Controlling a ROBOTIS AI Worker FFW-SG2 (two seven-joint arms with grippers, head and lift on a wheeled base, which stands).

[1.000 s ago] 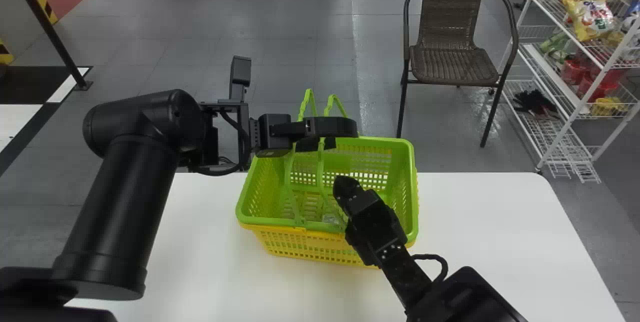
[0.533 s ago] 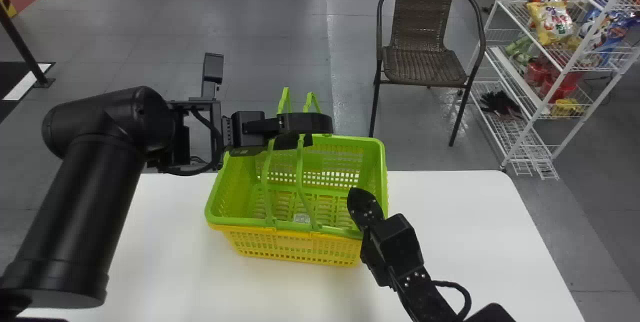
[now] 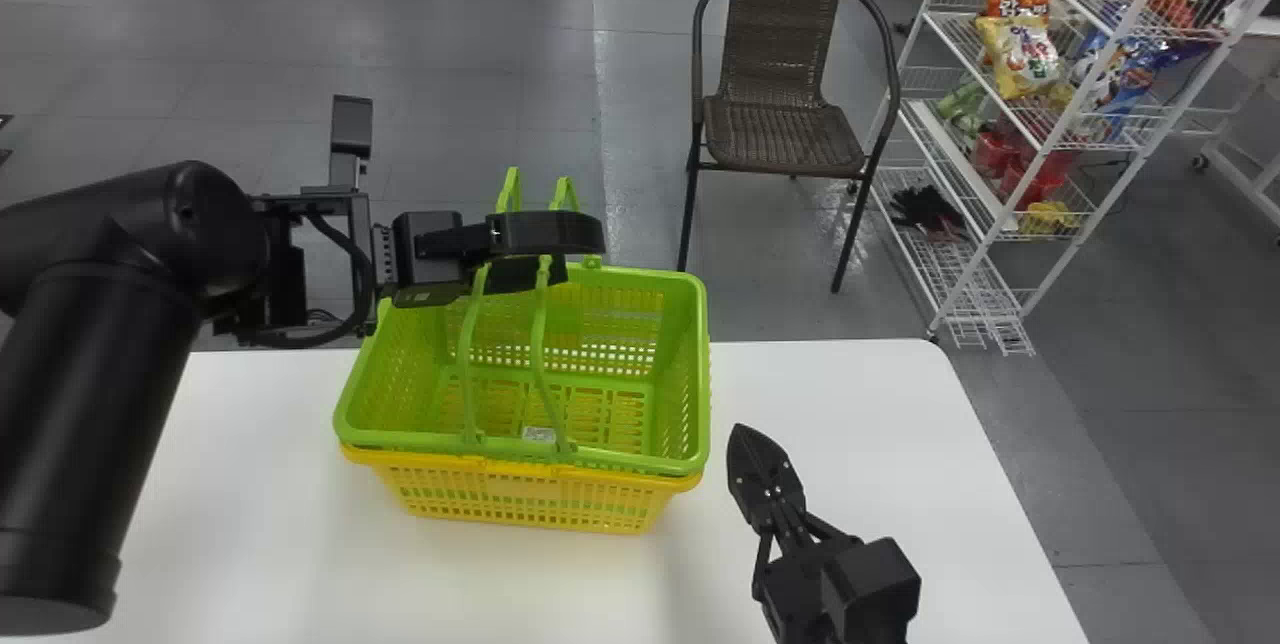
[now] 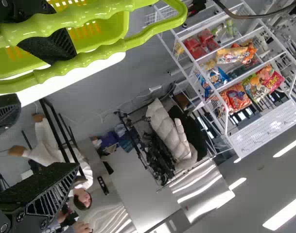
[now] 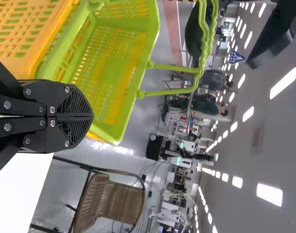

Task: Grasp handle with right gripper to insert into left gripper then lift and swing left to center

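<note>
I have the left gripper (image 3: 578, 254) wide open at the lime-green plastic handles (image 3: 538, 329), with nothing clasped. My right gripper (image 3: 738, 432), near right, has closed, empty fingers.

We'd tag robotics lab, shop-style corner: snack bags (image 3: 1020, 54) on white wire rack (image 3: 975, 264), beyond and right of the right gripper (image 3: 742, 434); past its tips, rows of ceiling lights (image 5: 269, 194), equipment (image 5: 186, 145), wide grey floor (image 3: 450, 104).
</note>
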